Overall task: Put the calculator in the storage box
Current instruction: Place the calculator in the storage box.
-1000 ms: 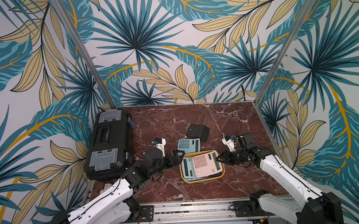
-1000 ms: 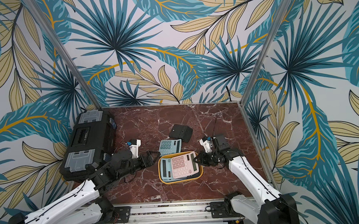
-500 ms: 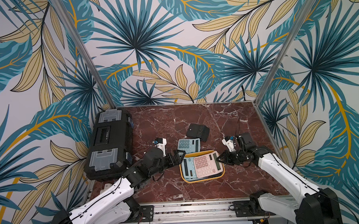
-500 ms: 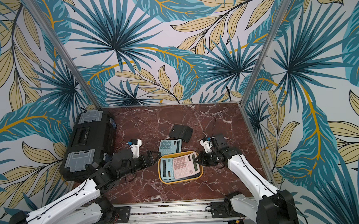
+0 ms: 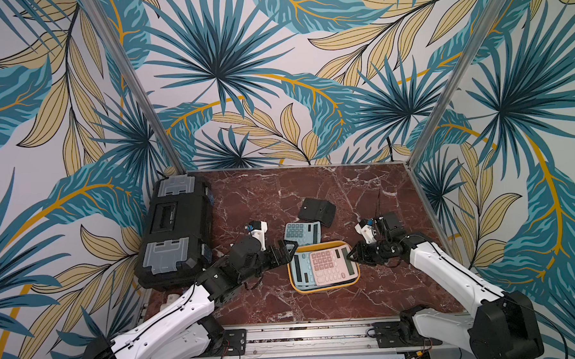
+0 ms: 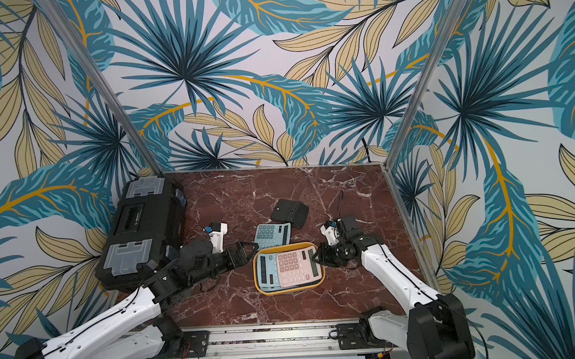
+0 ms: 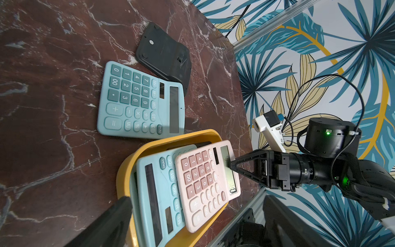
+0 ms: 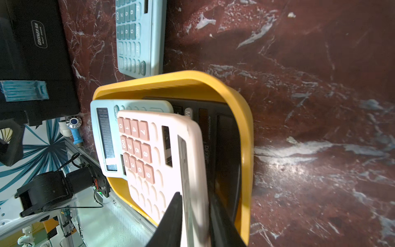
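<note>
I read "GREENER" on the black toolbox, and "DEXIN" and "AUTO POWER OFF" on the black calculator in the storage box, lower centre in both top views. The pink calculator lies tilted on top there. The right gripper narrowly straddles its screen edge; I can't tell if it grips. The left gripper is spread wide, empty. Red-brown marble table, palm-leaf wallpaper.

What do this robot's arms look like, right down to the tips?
Both the left arm and right arm have white shells on the long links and black cylindrical joints, with thin black cables along them. Each wrist carries a small white camera mount. The left end effector and right end effector are black, with triangular open-frame fingers.
</note>
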`<state>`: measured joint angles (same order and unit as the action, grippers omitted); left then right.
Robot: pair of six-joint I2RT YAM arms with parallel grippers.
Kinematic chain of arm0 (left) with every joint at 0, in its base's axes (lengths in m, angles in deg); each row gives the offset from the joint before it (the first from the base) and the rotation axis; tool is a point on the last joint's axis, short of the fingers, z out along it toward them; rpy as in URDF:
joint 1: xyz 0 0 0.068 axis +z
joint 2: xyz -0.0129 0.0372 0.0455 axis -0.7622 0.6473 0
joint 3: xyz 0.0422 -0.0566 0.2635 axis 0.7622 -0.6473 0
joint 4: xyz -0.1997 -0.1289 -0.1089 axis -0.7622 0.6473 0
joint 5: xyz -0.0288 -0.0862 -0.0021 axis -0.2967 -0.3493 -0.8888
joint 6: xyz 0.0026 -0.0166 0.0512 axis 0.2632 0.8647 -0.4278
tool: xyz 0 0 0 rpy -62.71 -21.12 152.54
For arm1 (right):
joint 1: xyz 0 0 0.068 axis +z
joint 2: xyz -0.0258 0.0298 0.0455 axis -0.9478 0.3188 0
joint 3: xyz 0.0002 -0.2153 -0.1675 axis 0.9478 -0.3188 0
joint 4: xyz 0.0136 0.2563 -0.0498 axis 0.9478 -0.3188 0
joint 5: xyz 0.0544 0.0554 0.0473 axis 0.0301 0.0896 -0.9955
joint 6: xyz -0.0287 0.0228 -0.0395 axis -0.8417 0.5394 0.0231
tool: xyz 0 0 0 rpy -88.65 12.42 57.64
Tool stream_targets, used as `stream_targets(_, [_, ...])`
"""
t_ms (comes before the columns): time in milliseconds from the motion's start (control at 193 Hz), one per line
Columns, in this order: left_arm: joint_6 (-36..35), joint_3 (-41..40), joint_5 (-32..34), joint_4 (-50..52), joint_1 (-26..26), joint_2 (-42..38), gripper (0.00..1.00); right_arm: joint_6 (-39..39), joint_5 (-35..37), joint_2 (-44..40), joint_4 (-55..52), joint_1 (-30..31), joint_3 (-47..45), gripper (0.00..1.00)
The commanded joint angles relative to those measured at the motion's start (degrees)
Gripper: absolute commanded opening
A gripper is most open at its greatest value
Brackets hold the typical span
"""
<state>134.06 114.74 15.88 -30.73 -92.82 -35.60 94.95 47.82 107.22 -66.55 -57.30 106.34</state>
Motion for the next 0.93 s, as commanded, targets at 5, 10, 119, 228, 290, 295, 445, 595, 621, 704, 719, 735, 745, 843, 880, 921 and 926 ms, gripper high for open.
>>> stream_targets(5, [-0.1,-1.3,-0.1,-1.3,-0.1,-0.3,1.00,-0.9,1.1,0.4,-1.0,-0.2,0.9,0.28])
stream_targets(10, [-0.1,-1.3,-0.2,-1.2,-0.1,-0.3,1.00,-1.0,1.1,0.4,-1.0,-0.2,0.9,0.28])
stream_targets(119, [-0.1,-1.2,-0.2,-1.3,-0.1,-0.2,1.00,-1.0,1.4,0.2,-1.0,-0.2,1.0,0.28])
stream_targets(228, [-0.2,-1.2,-0.2,-1.4,-0.1,-0.1,1.00,-1.0,2.1,0.1,-1.2,-0.2,1.0,0.28])
stream_targets(290, [-0.1,-1.2,-0.2,-1.3,-0.1,0.0,1.00,-0.9,2.6,0.1,-1.4,-0.2,1.0,0.28])
stream_targets(295, [-0.2,-1.2,-0.2,-1.4,-0.1,0.0,1.00,-0.9,2.6,0.0,-1.3,-0.2,0.9,0.28])
stream_targets(445, [-0.4,-0.9,0.2,-0.8,-0.1,0.2,1.00,-0.6,3.4,-0.4,-1.8,-0.2,1.1,0.29])
stream_targets(595, [-1.0,-0.2,0.8,-0.2,-0.1,1.0,1.00,-0.4,3.9,-1.2,-2.1,-0.2,1.3,0.31])
stream_targets(621, [-1.2,-0.1,1.0,-0.1,-0.1,1.2,1.00,-0.3,4.0,-1.3,-2.1,-0.2,1.3,0.31])
stream_targets(704, [-1.9,0.5,1.7,0.5,-0.1,2.1,1.00,-0.2,4.1,-1.7,-2.2,-0.2,1.3,0.33])
stream_targets(719, [-2.1,0.6,1.7,0.6,-0.1,2.3,1.00,-0.2,4.2,-1.7,-2.2,-0.2,1.3,0.33])
stream_targets(735, [-2.2,0.7,1.9,0.8,-0.1,2.4,1.00,-0.2,4.2,-1.7,-2.2,-0.3,1.3,0.34])
stream_targets(745, [-2.3,0.8,2.0,0.8,-0.1,2.5,1.00,-0.2,4.1,-1.8,-2.2,-0.2,1.4,0.34])
stream_targets(843, [-2.8,0.8,2.7,0.9,-0.2,3.0,1.00,-0.2,4.1,-1.9,-2.4,-0.2,1.5,0.37])
stream_targets(880, [-2.9,0.9,2.9,1.0,-0.1,3.1,1.00,-0.2,4.1,-2.0,-2.5,-0.2,1.6,0.39])
stream_targets(921, [-3.3,1.0,3.2,1.2,-0.1,3.2,1.00,-0.1,4.2,-2.1,-2.5,-0.2,1.7,0.42])
stream_targets(926, [-3.3,1.0,3.2,1.2,-0.1,3.1,1.00,-0.1,4.2,-2.1,-2.6,-0.2,1.7,0.42])
